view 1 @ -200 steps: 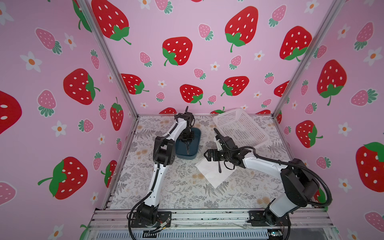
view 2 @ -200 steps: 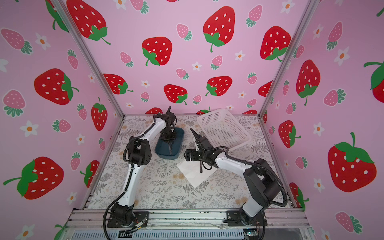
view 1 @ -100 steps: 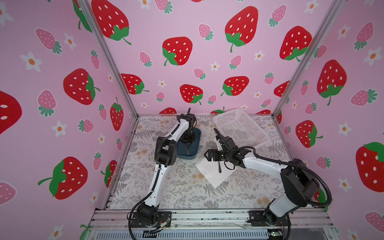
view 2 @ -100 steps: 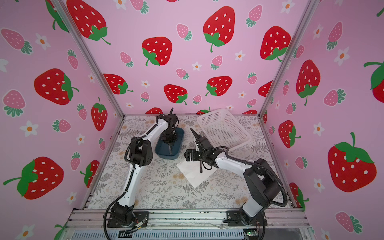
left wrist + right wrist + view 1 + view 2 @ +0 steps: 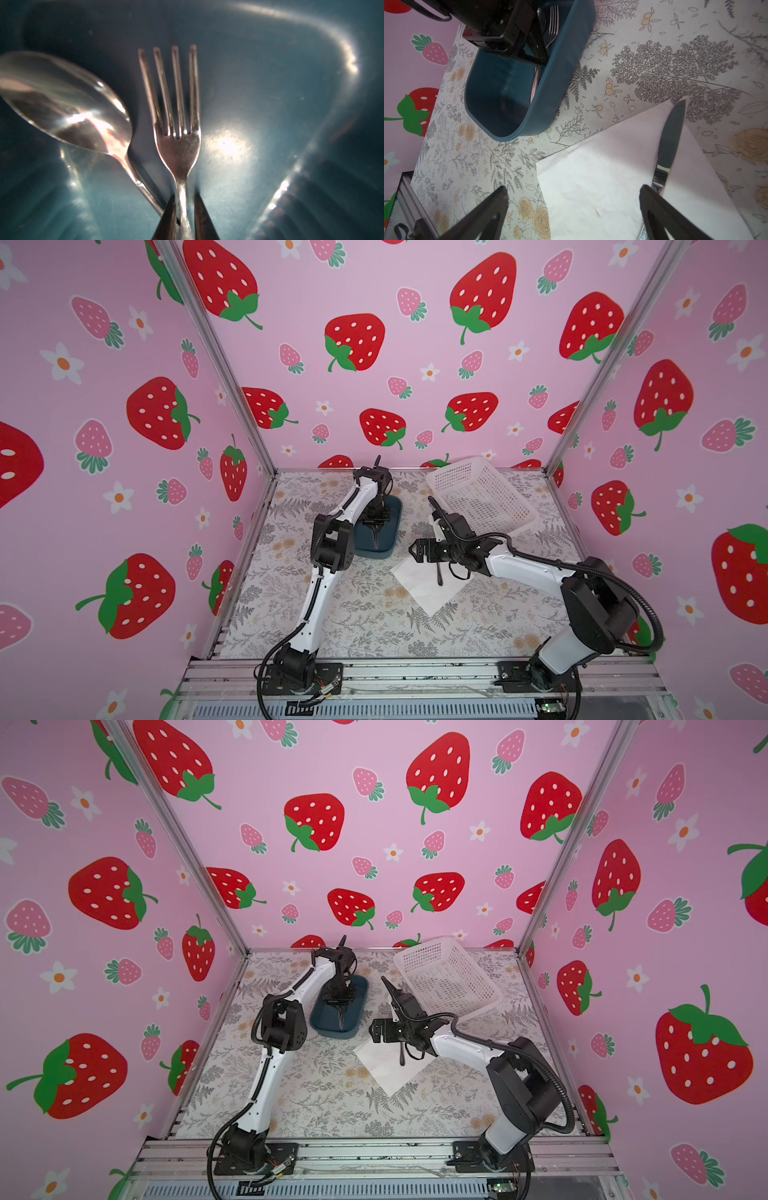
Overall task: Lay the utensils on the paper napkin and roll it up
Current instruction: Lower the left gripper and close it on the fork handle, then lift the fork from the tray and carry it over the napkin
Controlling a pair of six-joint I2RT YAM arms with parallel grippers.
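This is a robot test cell, a staged lab booth. Pink strawberry-print panels (image 5: 415,290) close in the back and both sides of the frame in both top views, held by bare aluminium posts (image 5: 232,381) rising from the table corners. The tabletop (image 5: 374,626) wears a fern-and-flower printed sheet. Along the lower edge a slotted aluminium rail (image 5: 415,674) carries the bolted bases of the left arm (image 5: 318,597) and the right arm (image 5: 528,570), with loose cabling (image 5: 259,680) beside them
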